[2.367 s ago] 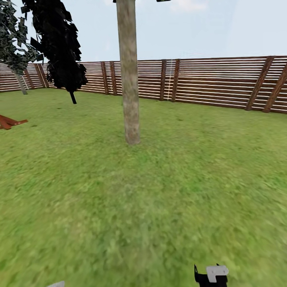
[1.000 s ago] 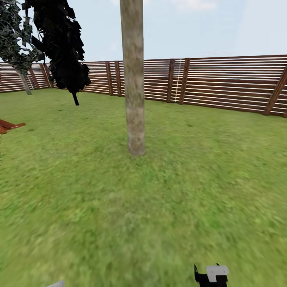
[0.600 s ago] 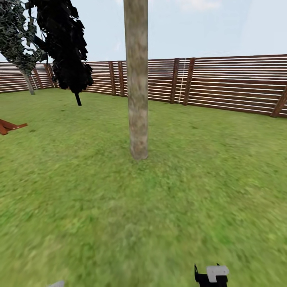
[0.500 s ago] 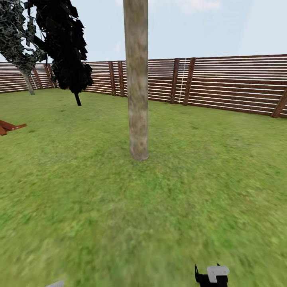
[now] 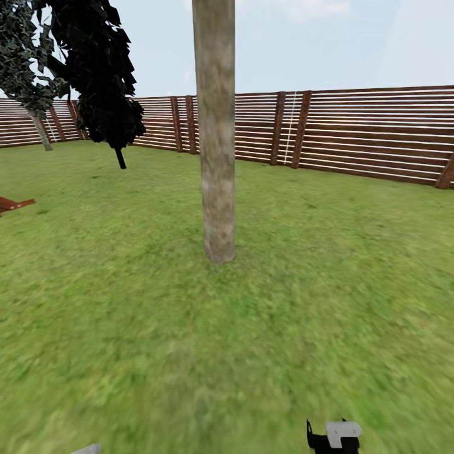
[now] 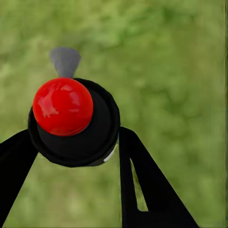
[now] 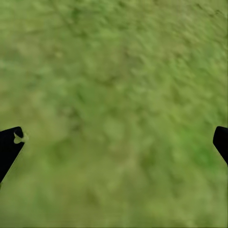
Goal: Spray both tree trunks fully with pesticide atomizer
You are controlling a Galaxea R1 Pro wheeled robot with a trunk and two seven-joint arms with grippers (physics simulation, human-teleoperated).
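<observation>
Currently my left gripper [image 6: 76, 142] clamps the black, red-knobbed pesticide atomizer [image 6: 71, 123]; my right gripper [image 7: 114, 142] hangs wide, empty. Ahead stands the pale mottled tree trunk [image 5: 216, 145] on green lawn [image 5: 315, 302]. I should halt near, raise nozzle, sweep base upward.

ahead: we've got one tree trunk [image 5: 217, 145] standing dead center, the only thing blocking
around it: open lawn [image 5: 328, 277] on both sides, plenty of room to pass
far back: fence [image 5: 372, 135] closes things off, dark conifer [image 5: 101, 75] well off left
</observation>
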